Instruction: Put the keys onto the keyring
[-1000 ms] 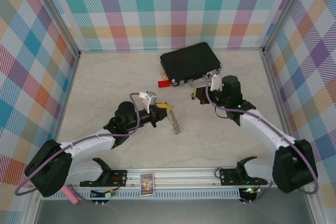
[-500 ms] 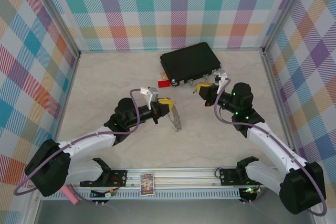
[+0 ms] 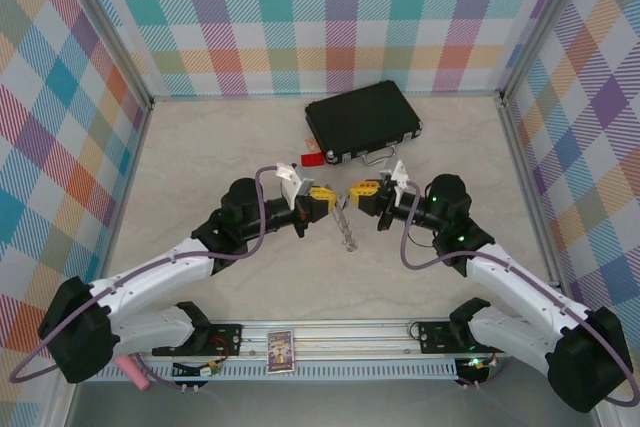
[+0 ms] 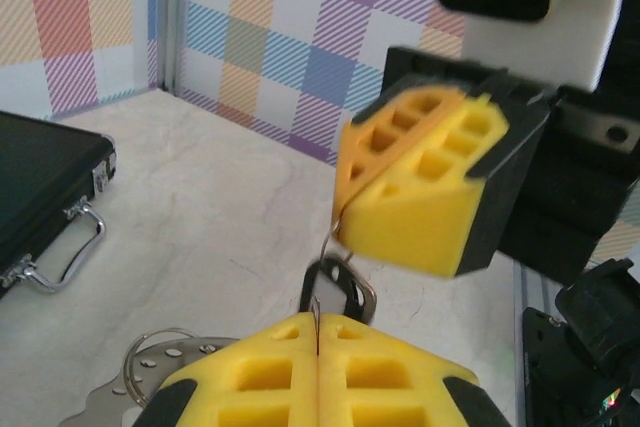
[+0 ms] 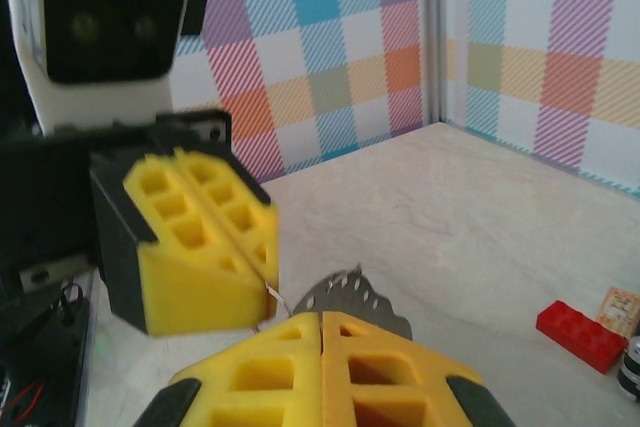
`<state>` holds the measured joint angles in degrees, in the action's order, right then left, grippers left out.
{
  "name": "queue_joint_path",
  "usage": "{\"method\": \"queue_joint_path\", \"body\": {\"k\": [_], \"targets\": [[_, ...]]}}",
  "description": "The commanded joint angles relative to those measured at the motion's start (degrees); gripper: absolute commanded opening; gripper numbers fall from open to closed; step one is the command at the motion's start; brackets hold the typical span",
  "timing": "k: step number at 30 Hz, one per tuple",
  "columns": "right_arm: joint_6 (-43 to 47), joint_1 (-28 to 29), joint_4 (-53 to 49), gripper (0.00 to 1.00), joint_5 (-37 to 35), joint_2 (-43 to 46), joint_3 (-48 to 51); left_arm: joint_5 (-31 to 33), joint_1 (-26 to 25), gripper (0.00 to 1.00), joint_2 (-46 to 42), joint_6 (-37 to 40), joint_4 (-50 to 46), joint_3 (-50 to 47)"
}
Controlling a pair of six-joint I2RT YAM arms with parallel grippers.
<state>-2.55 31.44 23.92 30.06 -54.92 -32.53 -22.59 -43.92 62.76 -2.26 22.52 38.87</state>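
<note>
My left gripper (image 3: 323, 197) and right gripper (image 3: 360, 192) meet tip to tip at mid-table. In the left wrist view the left gripper (image 4: 318, 332) is shut on the thin grey wire of the keyring (image 4: 333, 247). A separate wire is held in the pads of the right gripper (image 4: 345, 232). The key with the black oval looped head (image 4: 337, 292) hangs on the right gripper's wire. A flat silver dimpled key blade (image 5: 360, 297) (image 3: 347, 230) shows just past my shut right gripper (image 5: 321, 319). It also dangles below both grippers. I cannot make out a brownish key head.
A black case (image 3: 362, 119) with a silver handle (image 4: 60, 252) lies at the back of the table. A small red tag (image 3: 313, 159) sits at its near left corner, also visible as the red block (image 5: 580, 335). Checked walls stand on three sides.
The right gripper swung left, from beside the case to the left gripper's tips. The left gripper moved slightly right, the ring and key still hanging from it.
</note>
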Motion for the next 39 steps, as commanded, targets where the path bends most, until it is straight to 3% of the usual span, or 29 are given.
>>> {"method": "queue_joint_path", "body": {"k": [1,13,23,39], "targets": [[6.06,0.02,4.22,0.0,-0.82,0.27,1.37,1.42,-1.02,0.0,-2.76,5.11,-4.03,1.77],[9.84,0.53,7.8,0.0,2.92,-0.09,2.43,-2.53,-1.58,0.0,-3.23,8.86,-7.9,4.09],[9.31,0.7,9.17,0.0,7.95,-2.63,1.11,-1.5,-1.52,0.0,-4.99,10.21,-6.4,2.67],[9.4,2.91,8.68,0.0,7.69,-1.95,0.36,-1.97,-1.6,0.0,-6.25,10.33,-7.27,2.7]]}}
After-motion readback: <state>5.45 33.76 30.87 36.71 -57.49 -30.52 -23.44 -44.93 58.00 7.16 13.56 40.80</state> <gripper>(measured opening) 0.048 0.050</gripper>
